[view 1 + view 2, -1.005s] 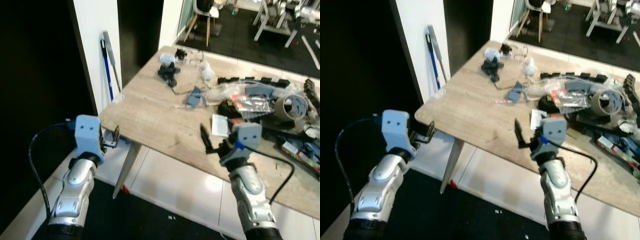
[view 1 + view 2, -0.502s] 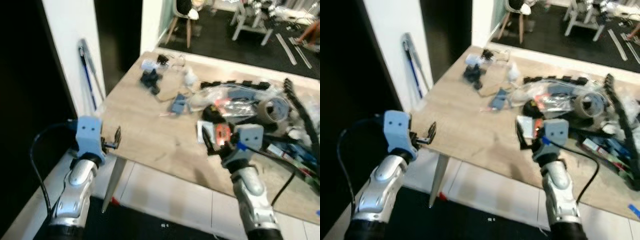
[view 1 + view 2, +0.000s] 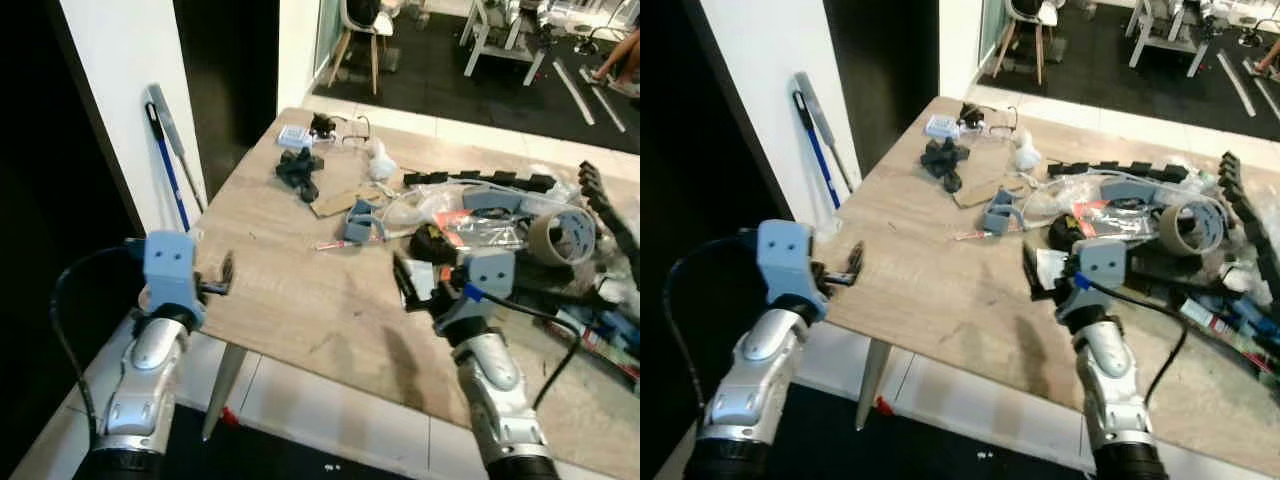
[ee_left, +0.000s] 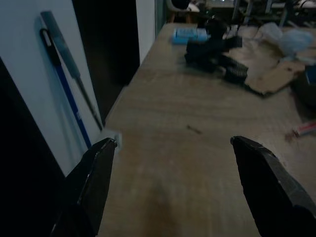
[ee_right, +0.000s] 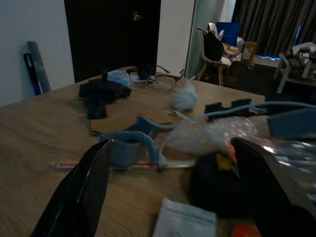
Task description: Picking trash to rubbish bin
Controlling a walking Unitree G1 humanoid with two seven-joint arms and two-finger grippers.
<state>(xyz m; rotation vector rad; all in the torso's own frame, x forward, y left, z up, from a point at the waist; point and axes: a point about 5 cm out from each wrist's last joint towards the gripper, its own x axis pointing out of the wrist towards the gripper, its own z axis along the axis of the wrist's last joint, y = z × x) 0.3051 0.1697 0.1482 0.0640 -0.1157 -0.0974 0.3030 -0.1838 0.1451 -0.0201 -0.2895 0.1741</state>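
Observation:
A cluttered wooden table (image 3: 290,290) stands before me. On it lie a crumpled white tissue (image 3: 378,157), a scrap of cardboard (image 3: 337,200), a blue-grey plastic part (image 3: 358,220), a thin red-and-white stick (image 3: 330,244), a clear plastic bag (image 3: 470,195) and a white paper packet (image 3: 420,283). My right gripper (image 3: 405,285) is open low over the table, just behind the packet (image 5: 185,222), pointing toward the plastic part (image 5: 133,140) and the tissue (image 5: 186,96). My left gripper (image 3: 222,275) is open at the table's near left edge, over bare wood (image 4: 197,148).
A roll of tape (image 3: 562,232), black segmented chains (image 3: 600,200) and boxes crowd the table's right side. A black gadget (image 3: 298,168) sits at the far left. A blue-handled tool (image 3: 165,150) leans on the white wall left of the table. A chair (image 3: 365,20) stands beyond.
The whole view has shifted as I came closer to the table. Both grippers, still open, now reach over the table's near edge, the right one behind the white packet.

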